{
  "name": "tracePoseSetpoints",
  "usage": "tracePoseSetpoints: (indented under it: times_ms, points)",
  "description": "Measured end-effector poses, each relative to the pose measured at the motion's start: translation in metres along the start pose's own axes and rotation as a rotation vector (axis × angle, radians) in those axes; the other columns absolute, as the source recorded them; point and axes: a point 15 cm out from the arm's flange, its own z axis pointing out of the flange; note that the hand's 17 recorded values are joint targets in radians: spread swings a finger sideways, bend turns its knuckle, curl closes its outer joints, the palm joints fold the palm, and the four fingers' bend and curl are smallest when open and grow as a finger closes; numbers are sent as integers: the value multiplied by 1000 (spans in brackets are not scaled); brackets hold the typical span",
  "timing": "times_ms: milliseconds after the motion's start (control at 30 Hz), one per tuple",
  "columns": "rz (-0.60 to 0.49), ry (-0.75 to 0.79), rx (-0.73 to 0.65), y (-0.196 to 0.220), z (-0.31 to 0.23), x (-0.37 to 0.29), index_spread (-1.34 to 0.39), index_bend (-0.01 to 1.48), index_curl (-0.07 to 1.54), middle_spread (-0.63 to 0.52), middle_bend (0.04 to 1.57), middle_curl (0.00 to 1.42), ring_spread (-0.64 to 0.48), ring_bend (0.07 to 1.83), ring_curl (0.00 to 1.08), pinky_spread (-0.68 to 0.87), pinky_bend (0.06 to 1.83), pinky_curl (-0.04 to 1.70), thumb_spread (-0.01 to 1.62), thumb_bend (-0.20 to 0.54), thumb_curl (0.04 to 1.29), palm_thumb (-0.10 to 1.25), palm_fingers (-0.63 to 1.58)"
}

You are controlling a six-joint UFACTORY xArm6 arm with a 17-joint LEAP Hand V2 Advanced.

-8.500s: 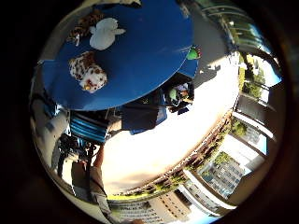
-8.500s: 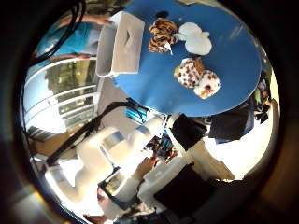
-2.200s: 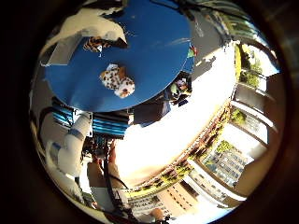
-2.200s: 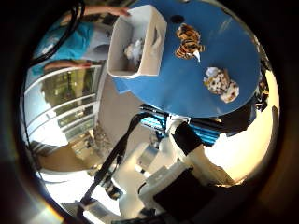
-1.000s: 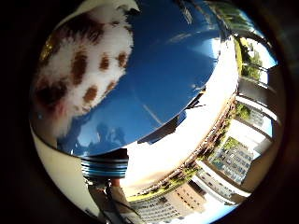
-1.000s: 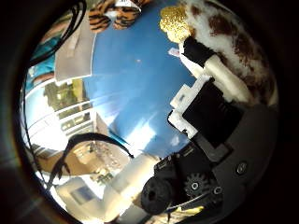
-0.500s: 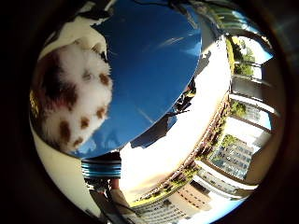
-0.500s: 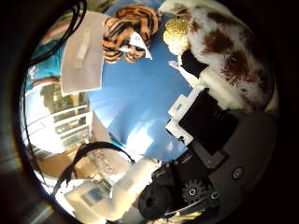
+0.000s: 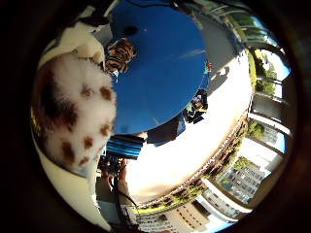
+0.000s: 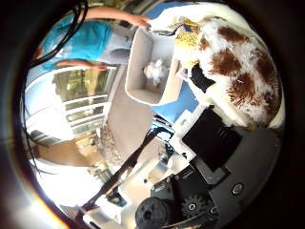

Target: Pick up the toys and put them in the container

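Note:
A white plush toy with brown spots (image 9: 73,111) fills one side of both palm views, pressed close to the palm. My right hand (image 10: 209,129) is shut on it, its white and black fingers lying against the fur. The toy hangs well above the round blue table (image 9: 165,73). A striped tiger toy (image 9: 119,54) lies on that table, beside the held toy in the picture. The grey open container (image 10: 143,62) stands at the table's edge with a white toy (image 10: 155,71) inside it.
A person's hand (image 10: 140,20) rests at the container's far rim. Chairs and a bag (image 9: 197,104) stand on the pale floor beside the table. The arm's base and geared parts (image 10: 190,205) lie below the palm.
The hand has risen from the table with the spotted toy still against the palm. The table looks smaller now, and the white toy that earlier lay on the table is inside the container.

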Motion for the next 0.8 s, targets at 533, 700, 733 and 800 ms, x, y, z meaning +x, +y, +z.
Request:
tracePoseSetpoints:
  times_ms: [533, 700, 733, 800]
  points:
    - [-134, -35, 88, -167, 51, -170, -1050, 998, -18, -268, 1187, 1166, -132, 1463, 857, 130, 1617, 785, 1079, -39, 815, 896, 846]
    - [-157, -40, 116, -213, 93, -199, -1054, 1035, -17, -268, 1194, 1176, -132, 1472, 862, 122, 1622, 810, 1107, -17, 801, 881, 821]
    - [-159, -41, 114, -220, 103, -204, -1054, 1039, -17, -268, 1195, 1177, -132, 1473, 862, 121, 1622, 813, 1111, -15, 799, 883, 819]
    - [-168, -41, 112, -230, 119, -213, -1052, 1058, -17, -268, 1201, 1182, -132, 1480, 864, 120, 1622, 826, 1121, -18, 792, 877, 809]
